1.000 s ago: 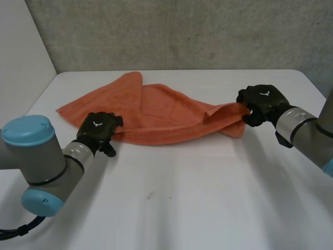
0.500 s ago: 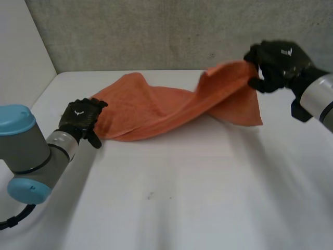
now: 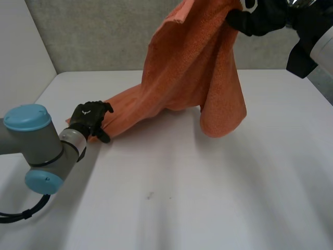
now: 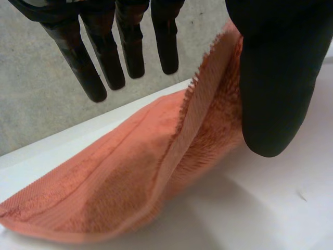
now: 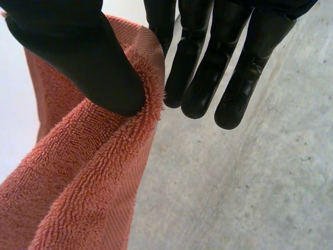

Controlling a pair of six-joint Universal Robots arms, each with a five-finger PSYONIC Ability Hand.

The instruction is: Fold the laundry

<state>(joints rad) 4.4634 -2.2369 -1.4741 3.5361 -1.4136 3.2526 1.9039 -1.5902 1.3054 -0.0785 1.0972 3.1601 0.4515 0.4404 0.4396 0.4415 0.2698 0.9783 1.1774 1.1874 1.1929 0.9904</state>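
The towel (image 5: 78, 198) is orange terry cloth, its pile looped and fuzzy, with a flatter ribbed woven band along the hem. The left hand (image 4: 276, 78) and right hand (image 5: 78, 57) look like black plastic or rubber, smooth with a dull sheen. The table (image 3: 208, 198) is white, smooth and matt. The wall (image 5: 250, 198) is grey, rough and speckled like concrete.

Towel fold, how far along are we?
Done: one end is grasped. In hand: the right hand holds one end of the orange towel high above the table, while the left hand is open at the other end down low. Left: every fold; the cloth hangs twisted, not laid flat.
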